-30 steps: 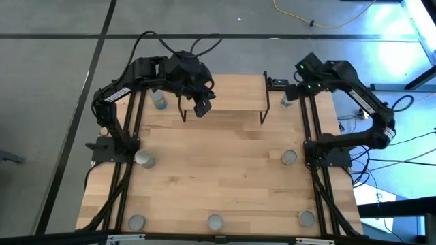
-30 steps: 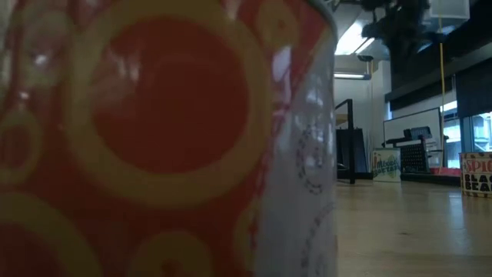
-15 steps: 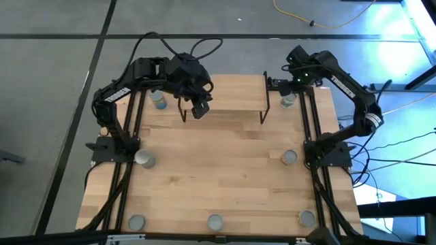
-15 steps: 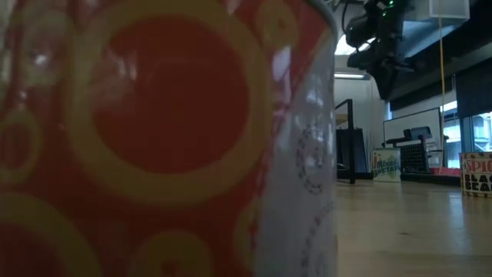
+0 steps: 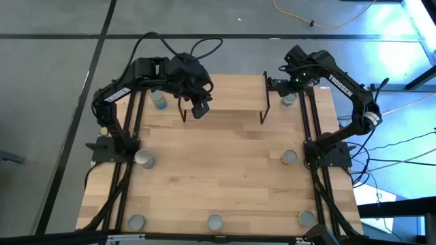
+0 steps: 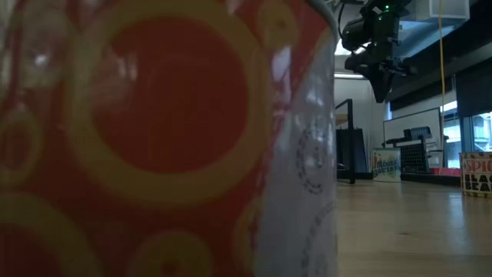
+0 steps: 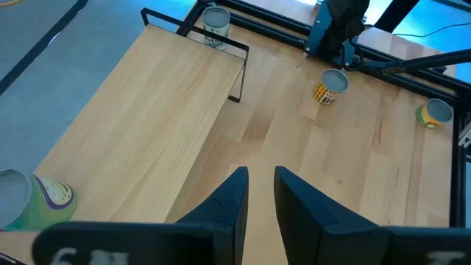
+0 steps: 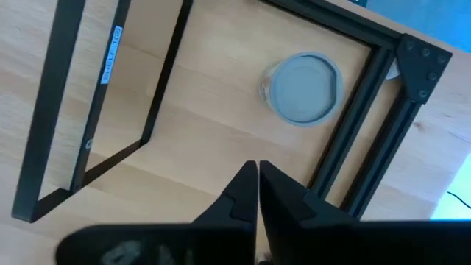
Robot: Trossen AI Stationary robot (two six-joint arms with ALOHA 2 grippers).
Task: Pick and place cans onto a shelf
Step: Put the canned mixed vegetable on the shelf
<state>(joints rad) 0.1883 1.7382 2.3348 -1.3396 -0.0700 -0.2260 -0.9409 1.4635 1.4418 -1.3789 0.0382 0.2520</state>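
The shelf (image 5: 223, 95) is a small light-wood board on black legs at the table's far edge. My left gripper (image 5: 199, 109) hovers over its left part, open by a narrow gap and empty (image 7: 260, 184). A can with a green-and-purple label (image 7: 29, 199) stands close by it, on the table just left of the shelf. My right gripper (image 5: 293, 80) is shut and empty above the far right corner, over a silver-topped can (image 8: 302, 87) that stands on the table beside the shelf's right legs (image 8: 73, 110). It also shows high up in the low view (image 6: 382, 91).
More cans stand on the table: mid left (image 5: 144, 160), mid right (image 5: 289, 158), and three along the near edge (image 5: 136, 221) (image 5: 214, 221) (image 5: 306, 218). An orange can (image 6: 154, 138) fills the low view. A black rail (image 8: 360, 132) runs beside the far right can.
My right arm has swung in toward the table's left, bringing its gripper down and over the far right can; it has come lower in the low view. The cans and the shelf have stayed put.
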